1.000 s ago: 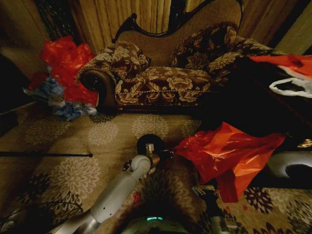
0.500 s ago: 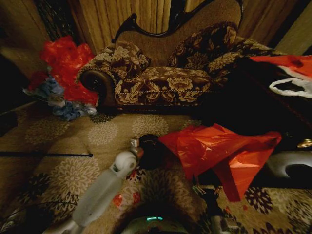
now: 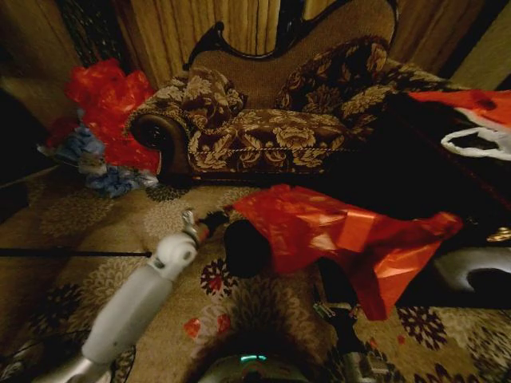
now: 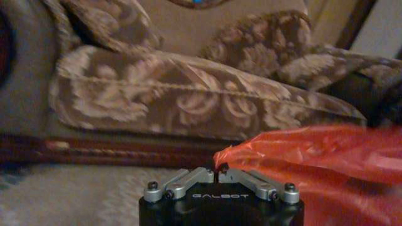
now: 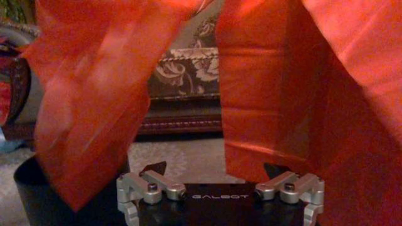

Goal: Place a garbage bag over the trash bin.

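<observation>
Head view, bag: the garbage bag [image 3: 335, 235] is stretched sideways above the carpet [image 3: 96, 215], in front of the sofa [image 3: 263, 120]; its left edge lies over the trash bin [image 3: 243, 249].
Head view, bin: black, standing on the carpet, partly covered by the red film.
Head view, left gripper [image 3: 214, 220]: at the bag's left corner, just left of the bin.
Left wrist view, left gripper [image 4: 217, 175]: fingers closed together, pinching a corner of the bag [image 4: 301, 155].
Right wrist view, right gripper [image 5: 220, 188]: fingers spread apart, gripping nothing; the bag [image 5: 276, 94] hangs in two sheets just ahead of them, the bin [image 5: 37, 197] below.
Risk, slip: only a small corner is pinched, so a sideways pull could probably free the thin film.
Risk, mouth: with one side unheld, the opening may collapse and miss the rim.
Risk, tip: film catching the rim could drag the light bin over.
</observation>
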Controlling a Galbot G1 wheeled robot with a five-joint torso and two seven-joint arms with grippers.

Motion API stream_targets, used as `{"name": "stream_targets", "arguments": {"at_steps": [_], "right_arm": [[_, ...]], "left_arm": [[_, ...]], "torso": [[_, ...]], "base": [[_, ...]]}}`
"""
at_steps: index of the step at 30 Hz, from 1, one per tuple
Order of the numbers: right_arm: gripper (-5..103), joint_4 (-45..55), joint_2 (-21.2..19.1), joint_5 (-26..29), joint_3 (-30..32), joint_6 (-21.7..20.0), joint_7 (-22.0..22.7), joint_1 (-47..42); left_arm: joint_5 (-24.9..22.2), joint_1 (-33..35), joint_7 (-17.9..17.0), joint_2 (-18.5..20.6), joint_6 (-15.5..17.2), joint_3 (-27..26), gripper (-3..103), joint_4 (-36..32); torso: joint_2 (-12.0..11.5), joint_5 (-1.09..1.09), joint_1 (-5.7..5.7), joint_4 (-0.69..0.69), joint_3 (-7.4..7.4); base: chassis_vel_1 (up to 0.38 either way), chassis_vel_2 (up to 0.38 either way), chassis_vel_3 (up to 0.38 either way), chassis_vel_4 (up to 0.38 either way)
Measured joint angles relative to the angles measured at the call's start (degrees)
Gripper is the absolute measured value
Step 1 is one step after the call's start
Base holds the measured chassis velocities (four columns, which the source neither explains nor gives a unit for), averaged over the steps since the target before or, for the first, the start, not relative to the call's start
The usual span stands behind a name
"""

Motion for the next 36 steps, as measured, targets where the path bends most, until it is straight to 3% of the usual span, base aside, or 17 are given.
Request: {"name": "stream_targets", "arguments": {"at_steps": [4, 6, 7, 8, 10, 11, 13, 14, 18, 24, 29, 36], "right_arm": [[100, 1.35, -0.80, 5.54, -1.17, -1.87, -0.21, 0.44], [100, 2.90, -2.15, 13.19, -2.65, -4.76, -0.15, 1.45], [100, 2.90, -2.15, 13.19, -2.65, -4.76, -0.15, 1.45], [100, 3.38, -2.86, 16.60, -3.43, -6.20, 0.15, 2.36], [100, 4.16, -5.03, 24.10, -5.41, -9.33, 2.63, 5.17], [100, 4.16, -5.03, 24.10, -5.41, -9.33, 2.63, 5.17], [100, 4.79, -7.93, 33.40, -7.60, -13.11, 7.72, 10.38], [100, 4.79, -7.93, 33.40, -7.60, -13.11, 7.72, 10.38], [100, 6.00, -12.65, 45.33, -7.32, -16.55, 13.97, 17.37], [100, 6.24, -18.80, 51.17, -6.60, -18.34, 17.73, 23.14], [100, 3.97, -22.67, 56.96, -7.11, -20.53, 21.90, 29.83], [100, 3.00, -20.30, 55.21, -9.63, -21.91, 21.57, 29.15]], "left_arm": [[-2.72, -0.46, -0.42, 1.91, 0.33, -2.10, 0, -0.75], [-4.82, 0.58, -0.47, 3.48, 0.98, -3.07, 0, -2.10], [-4.82, 0.58, -0.47, 3.48, 0.98, -3.07, 0, -2.10], [-5.36, 1.25, -0.45, 4.17, 1.15, -3.29, 0, -2.57], [-5.92, 2.65, -0.30, 5.54, 1.33, -3.66, 0, -3.39], [-5.92, 2.65, -0.30, 5.54, 1.33, -3.66, 0, -3.39], [-6.85, 3.66, -0.26, 6.68, 1.75, -3.92, 0, -4.20], [-6.85, 3.66, -0.26, 6.68, 1.75, -3.92, 0, -4.20], [-10.43, 3.16, -0.43, 7.17, 2.89, -2.26, 0, -5.09], [-14.07, 4.65, 0.00, 7.14, 2.62, -1.71, 0, -7.41], [-16.75, 5.23, 2.89, 8.94, -0.35, -1.58, 0, -8.80], [-18.95, 6.08, 2.61, 10.70, -0.32, -1.50, 0, -8.66]], "torso": [[0.00, -0.01, 0.00, -0.02, 0.00], [0.00, -0.02, 0.00, -0.02, 0.00], [0.00, -0.02, 0.00, -0.02, 0.00], [0.00, -0.01, 0.00, -0.02, 0.00], [0.00, -0.01, 0.00, -0.01, 0.00], [0.00, -0.01, 0.00, -0.01, 0.00], [0.00, 0.01, 0.00, 0.02, 0.00], [0.00, 0.01, 0.00, 0.02, 0.00], [0.00, 0.01, 0.00, -0.02, 0.00], [0.00, 0.00, 0.00, 0.01, 0.00], [0.00, 0.03, 0.01, 0.00, 0.00], [0.00, 0.00, 0.00, -0.03, 0.00]], "base": [[0.000, 0.000, 0.000, 0.000], [0.000, 0.000, 0.000, 0.000], [0.000, 0.000, 0.000, 0.000], [0.000, 0.000, 0.000, 0.000], [0.000, 0.000, 0.000, 0.000], [0.000, 0.000, 0.000, 0.000], [0.000, 0.000, 0.000, 0.000], [0.000, 0.000, 0.000, 0.000], [0.000, 0.000, 0.000, 0.000], [0.000, 0.000, 0.000, 0.000], [0.000, 0.000, 0.000, 0.000], [0.000, 0.000, 0.000, 0.000]]}}
